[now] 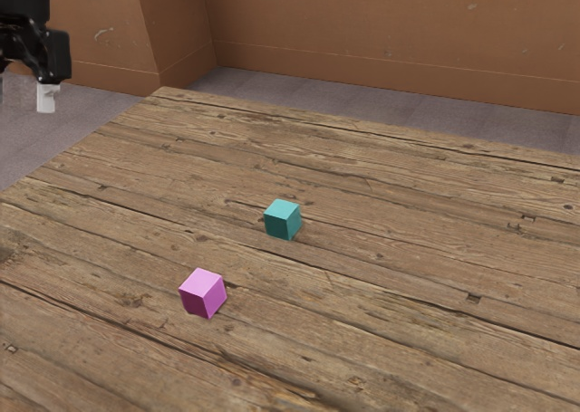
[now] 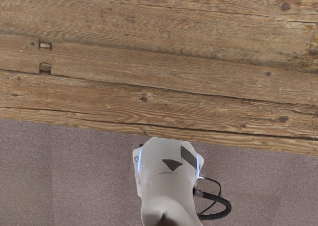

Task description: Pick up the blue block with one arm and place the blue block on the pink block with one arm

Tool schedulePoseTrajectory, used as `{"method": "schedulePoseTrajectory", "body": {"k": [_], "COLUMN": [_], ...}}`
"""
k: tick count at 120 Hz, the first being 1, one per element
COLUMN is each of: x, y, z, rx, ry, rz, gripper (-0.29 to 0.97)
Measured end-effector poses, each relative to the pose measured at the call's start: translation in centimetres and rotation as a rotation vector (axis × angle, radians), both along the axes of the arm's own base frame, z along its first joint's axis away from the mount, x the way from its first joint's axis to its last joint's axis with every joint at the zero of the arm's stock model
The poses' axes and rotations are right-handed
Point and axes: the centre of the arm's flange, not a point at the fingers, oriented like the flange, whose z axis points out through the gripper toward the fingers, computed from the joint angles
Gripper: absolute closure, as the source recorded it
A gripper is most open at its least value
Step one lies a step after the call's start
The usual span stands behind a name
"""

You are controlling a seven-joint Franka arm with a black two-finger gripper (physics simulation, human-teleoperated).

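- blue block (image 1: 283,219) and pink block (image 1: 202,292) sit well apart; open gap between them
- table (image 1: 426,276) planks open on all sides of both blocks
- wall (image 1: 381,32) well behind the far table edge

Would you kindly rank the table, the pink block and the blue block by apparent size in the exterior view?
1. Table: by far the largest.
2. Pink block and blue block: the pink looks slightly bigger, but it sits nearer the camera, so I leave them unranked.

blue block (image 1: 283,219) reads teal, pink block (image 1: 202,292) magenta-pink — table (image 1: 408,249) brown weathered wood grain, floor (image 1: 54,131) grey, walls (image 1: 381,23) orange-brown
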Motion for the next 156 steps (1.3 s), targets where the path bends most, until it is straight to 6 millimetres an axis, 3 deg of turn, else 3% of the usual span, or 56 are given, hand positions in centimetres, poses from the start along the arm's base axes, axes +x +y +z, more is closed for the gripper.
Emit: {"method": "schedulePoseTrajectory", "body": {"k": [12,26,33,50,65,77,86,93,112,126,141,156], "x": [3.9,5.8,6.9,13.1,20.0,25.5,28.4,29.7,31.8,33.6,34.6,35.2], "y": [-2.0,-4.7,-6.0,-8.3,-9.9,-9.1,-8.5,-8.4,-8.8,-8.0,-7.9,-7.8], "z": [-0.8,0.2,-0.2,-7.4,-14.5,-19.8,-23.7,-25.9,-29.4,-32.9,-36.4,-38.5], "rx": [0.007,0.007,0.002,0.049,0.078,0.085,0.062,0.044,0.030,0.011,-0.002,-0.010], "ry": [-0.171,-0.323,-0.365,-0.355,-0.385,-0.411,-0.415,-0.415,-0.429,-0.430,-0.417,-0.409], "rz": [-0.029,-0.063,-0.066,-0.055,-0.048,-0.017,-0.002,0.003,-0.002,0.001,-0.010,-0.034], "gripper": [0.02,0.02,0.02,0.02,0.02,0.02,0.02,0.02,0.02,0.02,0.02,0.02]}}
